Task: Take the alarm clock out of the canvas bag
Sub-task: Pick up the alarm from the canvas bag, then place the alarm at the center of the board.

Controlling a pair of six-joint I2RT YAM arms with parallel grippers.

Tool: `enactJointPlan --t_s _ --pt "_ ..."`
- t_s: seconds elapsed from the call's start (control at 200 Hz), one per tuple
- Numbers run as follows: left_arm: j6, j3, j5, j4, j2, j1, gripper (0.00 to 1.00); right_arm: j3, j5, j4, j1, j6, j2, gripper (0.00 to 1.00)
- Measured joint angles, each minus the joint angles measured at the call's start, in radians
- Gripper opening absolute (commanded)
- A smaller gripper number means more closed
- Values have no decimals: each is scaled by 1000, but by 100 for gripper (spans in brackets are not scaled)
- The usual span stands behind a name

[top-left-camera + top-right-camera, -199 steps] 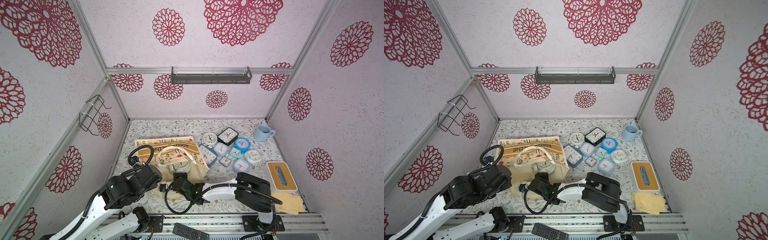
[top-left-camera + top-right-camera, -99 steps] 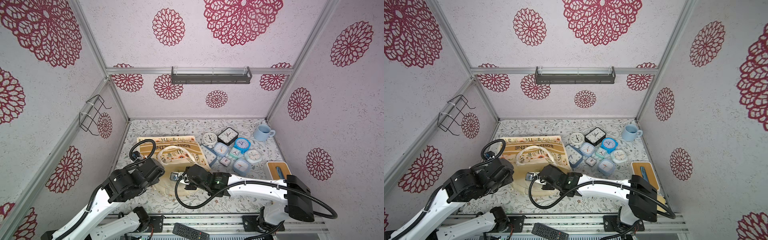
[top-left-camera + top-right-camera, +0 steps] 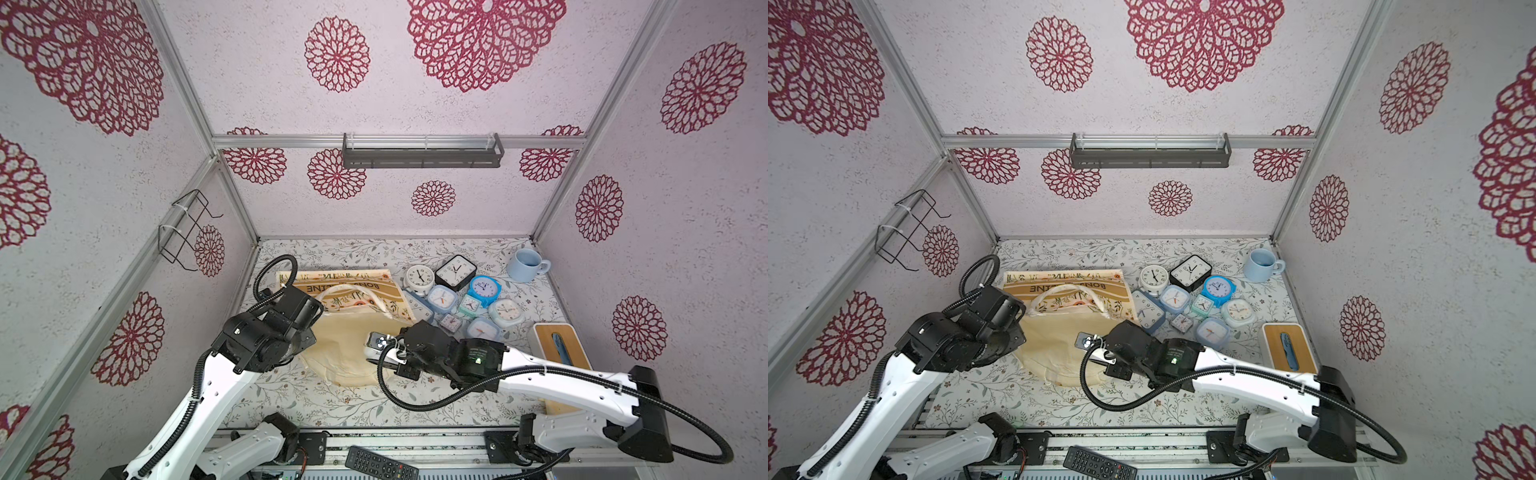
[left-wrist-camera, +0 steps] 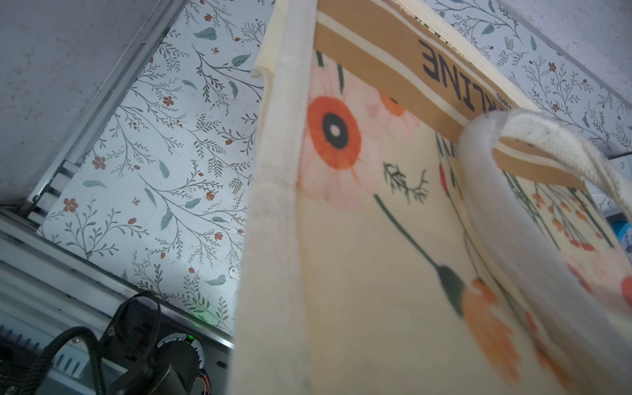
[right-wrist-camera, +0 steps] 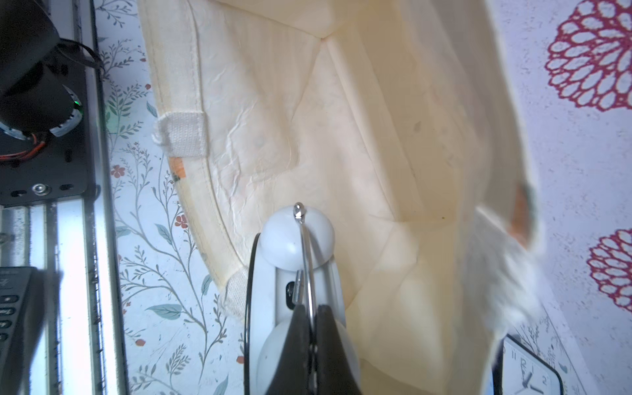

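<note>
The cream canvas bag (image 3: 345, 332) (image 3: 1054, 336) lies left of the table's middle, its tan lettered band toward the back. My left gripper (image 3: 308, 328) is at the bag's left edge. In the left wrist view its jaws are buried behind the raised bag (image 4: 376, 273) fabric, shut on the rim. My right gripper (image 5: 309, 309) is shut on the thin wire handle of a white twin-bell alarm clock (image 5: 294, 239). It holds the clock at the bag's (image 5: 307, 119) near right rim. In a top view only a white sliver of the alarm clock (image 3: 372, 352) shows under the right gripper (image 3: 388, 356).
Several small clocks (image 3: 457, 299) are clustered right of the bag. A pale blue mug (image 3: 525, 266) stands at the back right and a wooden-lidded box (image 3: 559, 349) at the right edge. A remote (image 3: 382, 461) lies on the front rail. A wire rack (image 3: 187, 232) hangs on the left wall.
The right arm has moved up and to the right, drawing the held clock from inside the bag to its near right rim. The left gripper has shifted slightly back, still on the bag.
</note>
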Motion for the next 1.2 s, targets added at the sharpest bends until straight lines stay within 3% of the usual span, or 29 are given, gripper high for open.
enactJointPlan --t_s 0.29,0.5,0.811,1.006,1.201 --pt "17 64 94 24 2 222 0 22 150 -166 -1 44 -241 0" --pt "37 80 154 33 -2 349 0 -134 296 -166 -63 -27 -361 0" --pt "54 80 213 46 -3 389 0 -424 301 38 -230 -251 -344 0" --pt "56 79 241 61 -4 401 0 -464 260 132 -252 -360 -287 0" --pt "55 64 266 84 -15 409 0 -463 194 103 -245 -357 -264 0"
